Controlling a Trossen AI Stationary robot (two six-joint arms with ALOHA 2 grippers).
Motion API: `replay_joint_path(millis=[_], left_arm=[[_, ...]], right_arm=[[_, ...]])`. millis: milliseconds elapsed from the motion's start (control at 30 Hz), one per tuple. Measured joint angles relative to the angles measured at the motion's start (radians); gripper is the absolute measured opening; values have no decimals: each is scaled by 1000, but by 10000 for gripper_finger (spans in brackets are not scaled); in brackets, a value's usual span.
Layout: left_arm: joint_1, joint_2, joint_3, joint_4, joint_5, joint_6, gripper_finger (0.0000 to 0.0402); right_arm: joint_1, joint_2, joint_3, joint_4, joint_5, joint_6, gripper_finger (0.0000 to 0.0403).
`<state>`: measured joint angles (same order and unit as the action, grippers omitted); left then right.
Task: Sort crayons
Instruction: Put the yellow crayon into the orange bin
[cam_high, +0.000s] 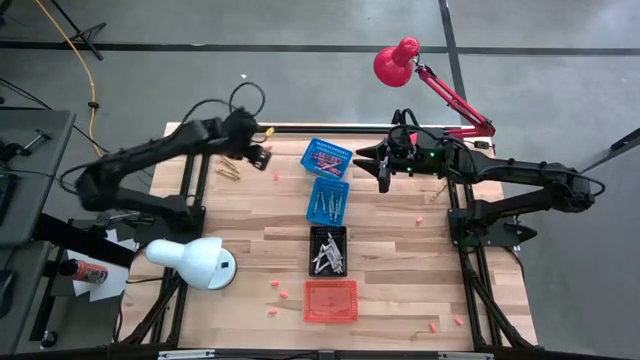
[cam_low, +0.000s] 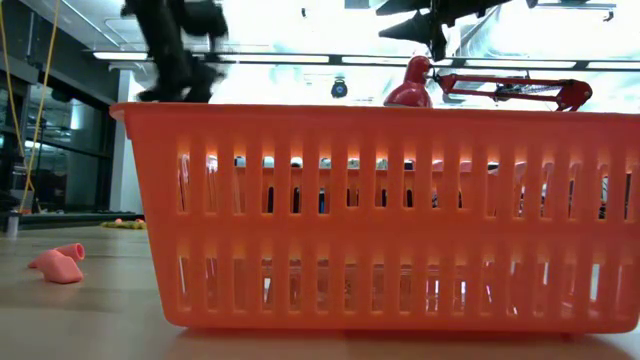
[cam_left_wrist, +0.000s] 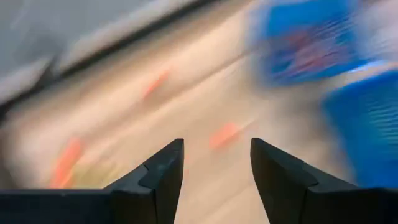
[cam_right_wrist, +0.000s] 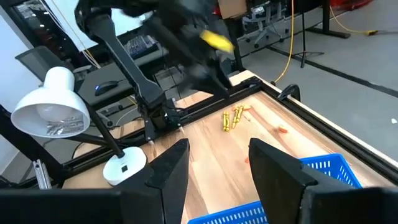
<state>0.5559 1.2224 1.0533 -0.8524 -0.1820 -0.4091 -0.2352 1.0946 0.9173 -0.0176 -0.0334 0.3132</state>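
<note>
Down the middle of the wooden table (cam_high: 400, 260) runs a line of four baskets, taken here as reference: far blue basket (cam_high: 326, 157) with reddish crayons (cam_high: 325, 159), second blue basket (cam_high: 328, 200) with pale crayons (cam_high: 331, 205), black basket (cam_high: 328, 250) with grey crayons (cam_high: 329, 254), and orange basket (cam_high: 330, 300) nearest the front edge, contents not discernible. Left gripper (cam_high: 262, 155) is raised beside the far blue basket, on the white lamp's (cam_high: 190, 262) side; fingers (cam_left_wrist: 163, 174) spread apart, nothing seen between them in the left wrist view. A yellow cable connector (cam_right_wrist: 217, 40) shows at that gripper in the right wrist view. Loose yellow crayons (cam_high: 228, 169) lie on the table beyond the left gripper from the far blue basket, with an orange one just beside them. Right gripper (cam_high: 383, 177) hovers on the opposite side of the two blue baskets, toward the red lamp (cam_high: 397, 62); fingers (cam_right_wrist: 171, 168) parted, empty. Small pink bits (cam_high: 279, 294) lie scattered near the orange basket.
</note>
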Motion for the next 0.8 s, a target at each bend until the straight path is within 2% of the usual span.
replay_joint_path(millis=[67,200,433,567,800], left_arm=[[78,69,-11,-119,-12,-84,172],[172,142,-100,-165,-23,-261,172],[206,148,-262,9,-137,-609,172],[211,153,-316,90,-133,-784,172],[211,173,-367,177,-122,-978,172]], right_arm=[[0,0,0,-7,0,0,163],[0,0,0,-30,0,0,163],[0,0,0,-71,0,-7,163],[0,0,0,-83,0,-25,163],[0,0,0,-129,1,-49,163]])
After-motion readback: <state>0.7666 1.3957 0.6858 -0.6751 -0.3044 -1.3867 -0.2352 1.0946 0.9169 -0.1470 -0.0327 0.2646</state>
